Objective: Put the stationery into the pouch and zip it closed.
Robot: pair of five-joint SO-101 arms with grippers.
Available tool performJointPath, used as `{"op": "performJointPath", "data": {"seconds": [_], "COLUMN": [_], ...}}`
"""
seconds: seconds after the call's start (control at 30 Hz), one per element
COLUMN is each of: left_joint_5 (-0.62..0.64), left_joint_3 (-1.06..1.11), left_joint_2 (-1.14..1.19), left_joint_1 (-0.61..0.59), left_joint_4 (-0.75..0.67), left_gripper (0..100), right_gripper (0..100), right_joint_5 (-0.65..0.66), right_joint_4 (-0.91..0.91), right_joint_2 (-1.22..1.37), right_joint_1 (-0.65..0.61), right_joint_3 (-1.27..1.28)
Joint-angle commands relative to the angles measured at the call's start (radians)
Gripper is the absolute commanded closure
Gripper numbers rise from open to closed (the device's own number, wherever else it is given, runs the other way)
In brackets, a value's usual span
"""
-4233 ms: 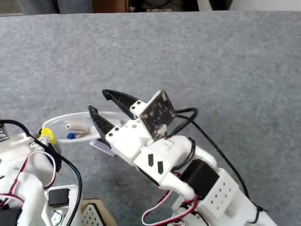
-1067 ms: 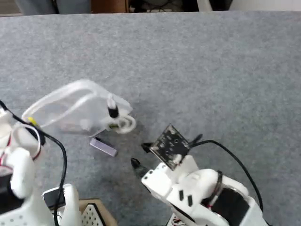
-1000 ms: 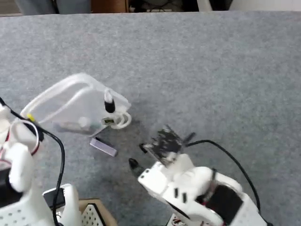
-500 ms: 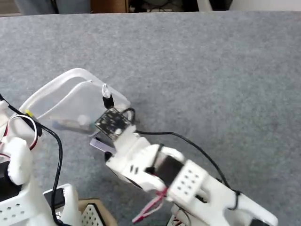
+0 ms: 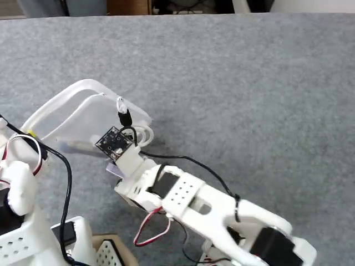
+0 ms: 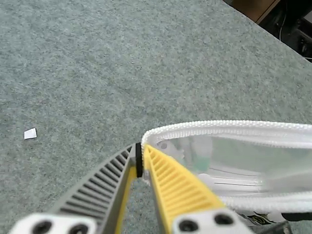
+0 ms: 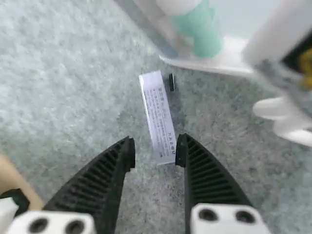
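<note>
1. Now your right arm has shifted only slightly from where it was 1 second ago, and it stands over the gap just in front of the pouch (image 5: 83, 119).
2. Your right gripper (image 7: 154, 142) is spread open and holds nothing. Its 2 jaws straddle the near end of the lavender case (image 7: 158, 117), which lies flat on the table just beside the pouch wall, as it did before.
3. Your left gripper (image 6: 139, 163) is closed, pinching the zipper end of the pouch. The mouth has stayed open over the last second.
4. Inside the pouch you can see a green-capped item (image 7: 200, 27), and a pen (image 5: 123, 113) pokes out at the open end.
5. That leaves 1 piece outside, so the packing looks nearly done and the zipping has not started.
6. The jaws sit at the case's end rather than its middle. A pinch here may tip it, so you probably want to come in further before closing.
</note>
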Motion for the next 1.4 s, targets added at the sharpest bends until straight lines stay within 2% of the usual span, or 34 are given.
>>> {"op": "performJointPath", "data": {"seconds": [0.0, 0.37, 0.5, 0.53, 0.77, 0.87, 1.03, 1.2, 1.37], "left_joint_5": [0.009, 0.009, 0.009, 0.009, 0.003, 0.002, 0.002, 0.002, 0.002], "left_joint_3": [-0.019, -0.019, -0.002, 0.005, 0.016, 0.016, 0.016, 0.018, 0.018], "left_joint_2": [0.011, 0.011, 0.008, 0.006, 0.002, 0.002, 0.006, 0.009, 0.008], "left_joint_1": [-0.010, -0.010, -0.010, -0.010, -0.005, -0.004, -0.004, -0.002, 0.047], "left_joint_4": [-0.018, -0.012, -0.015, -0.015, -0.018, -0.018, -0.017, -0.017, -0.012], "left_gripper": [97, 97, 97, 97, 97, 97, 97, 97, 97], "right_gripper": [84.3, 84.5, 95.6, 99.0, 98.6, 98.6, 98.6, 98.6, 98.6], "right_joint_5": [-0.046, -0.044, -0.041, -0.032, 0.123, 0.137, 0.133, 0.140, 0.140], "right_joint_4": [-0.029, -0.029, -0.026, -0.028, -0.021, 0.005, 0.158, 0.315, 0.393], "right_joint_2": [0.074, 0.383, 0.412, 0.412, 0.409, 0.387, 0.173, -0.182, -0.573], "right_joint_1": [-0.011, -0.005, -0.005, -0.005, -0.005, -0.005, -0.005, -0.005, -0.005], "right_joint_3": [-0.077, -0.278, -0.311, -0.311, -0.306, -0.305, -0.305, -0.286, -0.225]}}
